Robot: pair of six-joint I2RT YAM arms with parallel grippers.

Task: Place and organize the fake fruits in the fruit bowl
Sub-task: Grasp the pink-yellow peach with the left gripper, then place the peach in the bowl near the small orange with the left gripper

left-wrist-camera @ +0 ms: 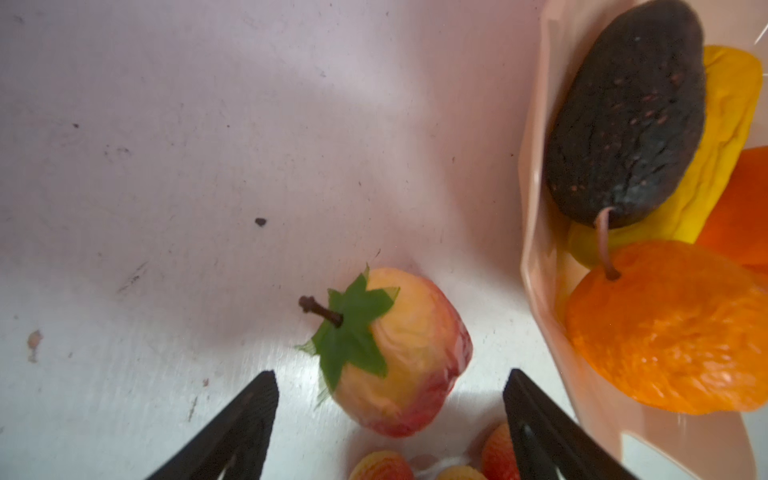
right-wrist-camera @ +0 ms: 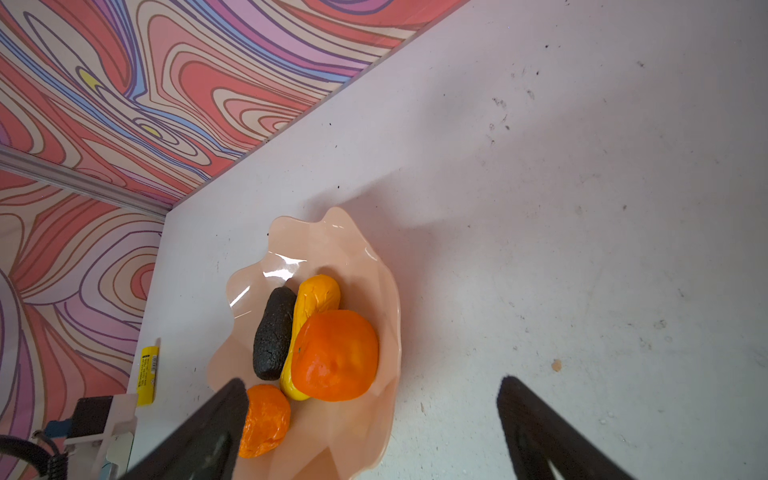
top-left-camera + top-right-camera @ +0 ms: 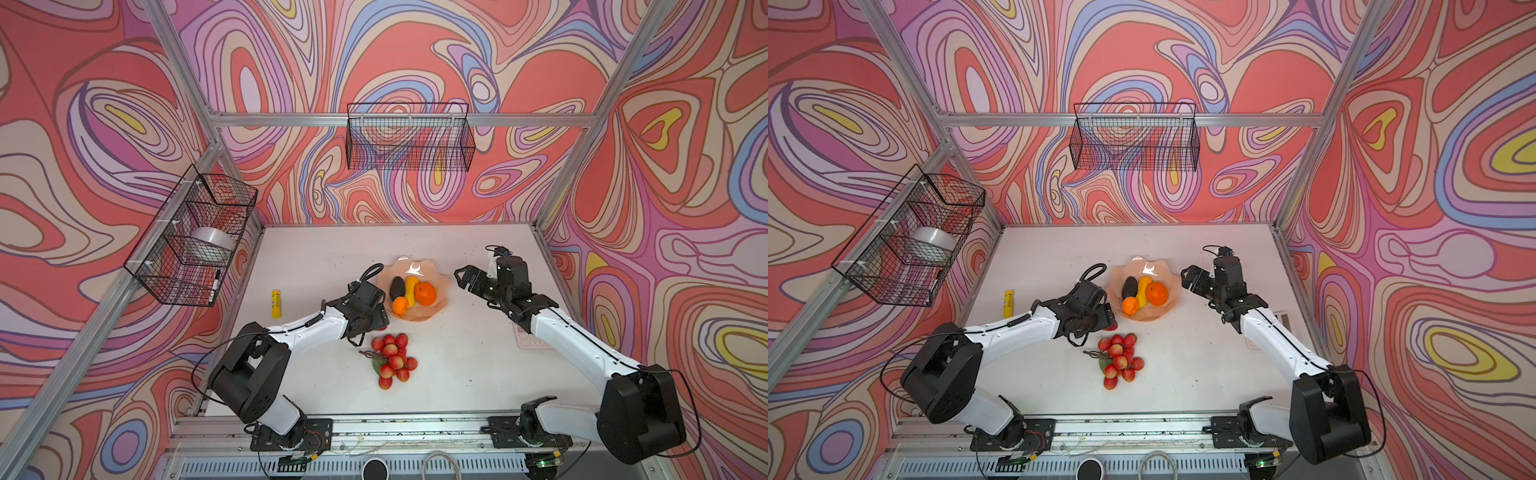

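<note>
Lying on bench [image 1: 166, 166]: strawberry [image 1: 399, 357], just beside fruit bowl [image 1: 536, 208].
Left fingers [image 1: 249, 411]: apart, flanking strawberry, not touching.
Right fingers [image 2: 536, 419]: wide apart, empty, right of bowl.
Berry bunch [image 3: 392, 359]: on bench, lower centre of frame.

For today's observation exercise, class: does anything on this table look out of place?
Yes. The strawberry lies on the table just outside the bowl, and the berry bunch sits apart from it too; both belong inside.

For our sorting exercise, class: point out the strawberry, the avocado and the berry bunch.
strawberry [image 1: 407, 361]: left wrist view, its pale body.
avocado [image 2: 274, 332]: right wrist view, middle of skin.
berry bunch [image 3: 395, 360]: a top view, a central berry.
</note>
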